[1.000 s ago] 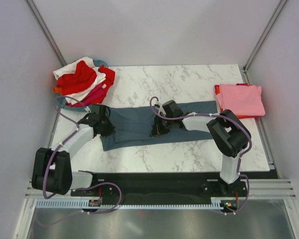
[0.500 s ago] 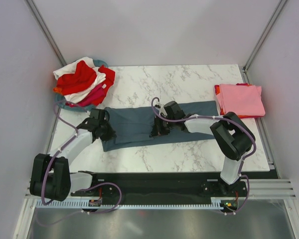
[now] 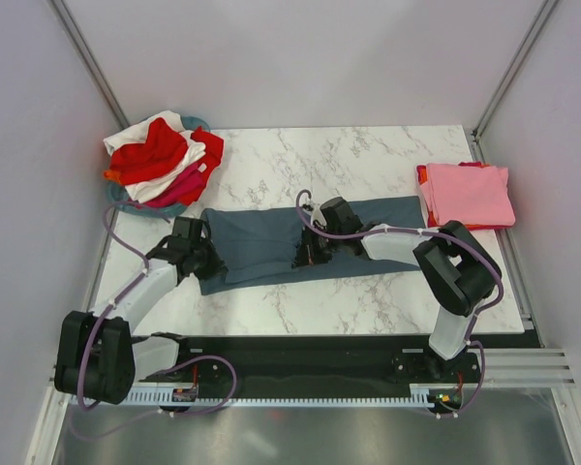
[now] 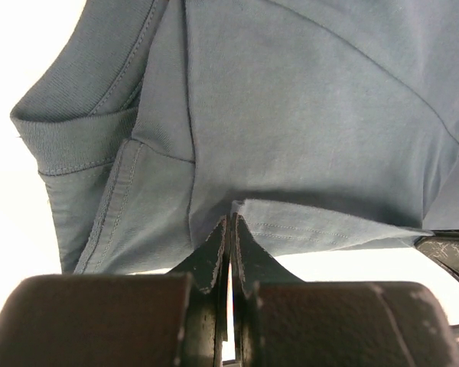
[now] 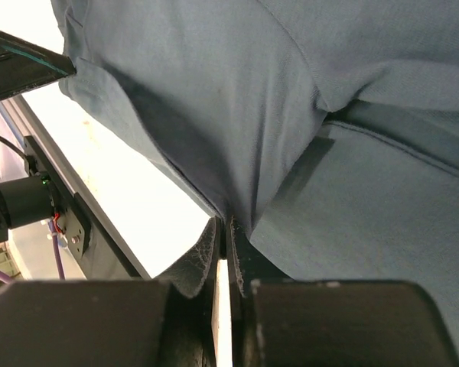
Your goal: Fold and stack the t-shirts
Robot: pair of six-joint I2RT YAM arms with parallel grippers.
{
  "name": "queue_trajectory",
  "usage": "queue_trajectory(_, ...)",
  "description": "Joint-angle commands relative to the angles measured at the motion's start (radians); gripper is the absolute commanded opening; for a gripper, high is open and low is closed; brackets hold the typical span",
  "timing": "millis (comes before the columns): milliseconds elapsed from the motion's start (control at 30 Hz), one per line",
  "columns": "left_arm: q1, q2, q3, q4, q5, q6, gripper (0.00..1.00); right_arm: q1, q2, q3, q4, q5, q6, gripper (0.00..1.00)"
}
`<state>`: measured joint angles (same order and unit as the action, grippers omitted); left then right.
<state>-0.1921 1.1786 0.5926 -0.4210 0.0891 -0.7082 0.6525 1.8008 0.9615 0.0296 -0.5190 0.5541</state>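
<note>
On the marble table (image 3: 368, 160), the left claw (image 4: 231, 220) and right claw (image 5: 223, 226) each pinch the blue-grey t-shirt (image 3: 257, 242).

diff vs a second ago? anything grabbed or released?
Small moves only. The left gripper slid a little toward the near-left, its elbow dropping back; the right gripper crept slightly nearer too. Both stay pinched on the blue-grey t-shirt, which hardly shifted. Nothing grabbed or released. The pink folded stack and the basket pile are unchanged.
</note>
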Motion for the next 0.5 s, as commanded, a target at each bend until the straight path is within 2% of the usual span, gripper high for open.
queue_trajectory(0, 0.0, -0.031, -0.011, -0.001, -0.002, 0.019, 0.02, 0.006, -0.012, 0.002, 0.007, -0.029, -0.008, 0.08)
queue_trajectory(100, 0.0, -0.06, -0.023, -0.001, -0.014, 0.013, 0.02, 0.004, -0.017, -0.003, 0.004, -0.039, -0.016, 0.08)
queue_trajectory(233, 0.0, -0.137, -0.04, 0.002, 0.011, 0.026, 0.02, 0.006, -0.026, -0.018, 0.001, -0.052, -0.028, 0.17)
queue_trajectory(400, -0.001, -0.221, -0.059, -0.016, 0.106, 0.039, 0.04, 0.006, -0.05, -0.05, 0.0, -0.075, -0.039, 0.25)
queue_trajectory(467, -0.004, -0.255, -0.077, -0.024, 0.141, 0.015, 0.06, 0.009, -0.064, -0.066, 0.0, -0.076, -0.039, 0.35)
